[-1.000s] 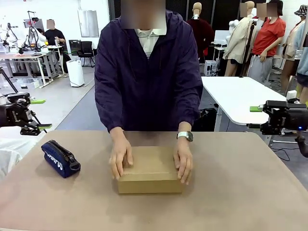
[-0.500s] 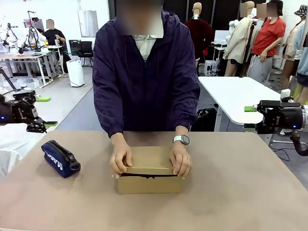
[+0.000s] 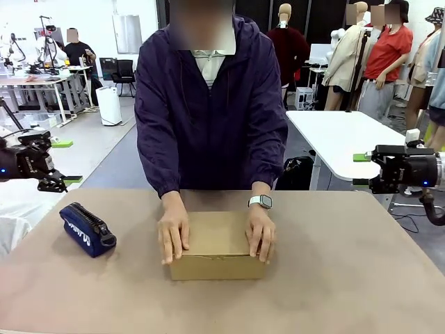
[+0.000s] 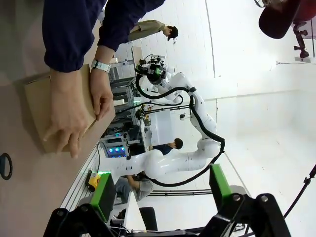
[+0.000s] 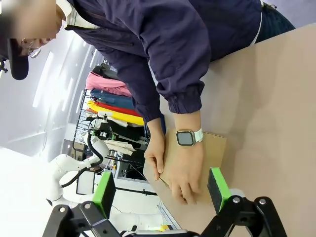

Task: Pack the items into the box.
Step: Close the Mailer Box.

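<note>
resting mid-table, box (image 3: 217, 245) is seen closed, lid pressed flat under person's two hands (image 3: 174, 235). plain cardboard judged light, fairly stiff, smooth-sided, crushable if squeezed hard; best taken across short side walls or supported underneath. items presumed inside, contents hidden. left gripper (image 3: 61, 182) and right gripper (image 3: 360, 170) held off-table at edges, jaws apart, nothing held.

Person's hands (image 5: 182, 168) flat on closed box (image 5: 217, 148), open tool (image 5: 160, 190) apart
</note>
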`<move>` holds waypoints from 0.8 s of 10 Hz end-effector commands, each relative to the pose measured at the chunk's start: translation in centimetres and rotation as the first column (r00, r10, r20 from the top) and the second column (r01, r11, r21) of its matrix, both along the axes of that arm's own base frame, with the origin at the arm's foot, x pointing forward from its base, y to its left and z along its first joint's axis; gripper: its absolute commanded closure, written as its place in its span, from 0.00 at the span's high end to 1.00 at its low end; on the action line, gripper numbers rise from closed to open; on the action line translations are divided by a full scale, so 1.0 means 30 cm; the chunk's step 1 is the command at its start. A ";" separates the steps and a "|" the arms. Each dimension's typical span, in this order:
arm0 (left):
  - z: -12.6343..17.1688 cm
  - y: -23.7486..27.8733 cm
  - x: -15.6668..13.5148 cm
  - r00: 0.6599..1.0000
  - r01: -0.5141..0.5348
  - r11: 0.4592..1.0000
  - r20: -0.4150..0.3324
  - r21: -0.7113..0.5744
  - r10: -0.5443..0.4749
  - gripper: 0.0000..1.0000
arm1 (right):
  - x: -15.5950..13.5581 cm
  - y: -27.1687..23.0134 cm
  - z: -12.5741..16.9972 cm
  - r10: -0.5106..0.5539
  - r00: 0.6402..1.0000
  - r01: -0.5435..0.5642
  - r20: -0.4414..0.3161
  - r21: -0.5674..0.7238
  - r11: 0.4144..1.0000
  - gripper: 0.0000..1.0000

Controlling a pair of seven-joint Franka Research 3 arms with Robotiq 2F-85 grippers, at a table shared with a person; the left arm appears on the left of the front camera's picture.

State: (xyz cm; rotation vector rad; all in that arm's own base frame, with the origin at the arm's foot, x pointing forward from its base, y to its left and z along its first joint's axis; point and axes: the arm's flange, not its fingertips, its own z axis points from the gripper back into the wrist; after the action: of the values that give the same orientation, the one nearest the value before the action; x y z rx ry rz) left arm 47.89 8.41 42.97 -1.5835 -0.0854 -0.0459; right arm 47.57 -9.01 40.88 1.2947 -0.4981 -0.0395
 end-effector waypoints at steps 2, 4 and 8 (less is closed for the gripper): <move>0.000 0.002 -0.007 1.000 -0.005 1.000 0.015 0.002 0.005 1.00 | 0.000 0.005 0.009 -0.007 1.000 0.008 0.020 -0.014 1.000 1.00; 0.000 0.002 -0.007 1.000 -0.005 1.000 0.015 0.002 0.005 1.00 | 0.000 0.005 0.009 -0.007 1.000 0.008 0.020 -0.014 1.000 1.00; 0.000 0.002 -0.007 1.000 -0.005 1.000 0.015 0.002 0.005 1.00 | 0.000 0.005 0.009 -0.007 1.000 0.008 0.020 -0.014 1.000 1.00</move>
State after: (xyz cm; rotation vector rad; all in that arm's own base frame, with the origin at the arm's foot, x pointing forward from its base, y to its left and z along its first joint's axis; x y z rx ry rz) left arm 47.89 8.41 42.97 -1.5835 -0.0857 -0.0461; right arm 47.57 -9.01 40.88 1.2946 -0.4981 -0.0395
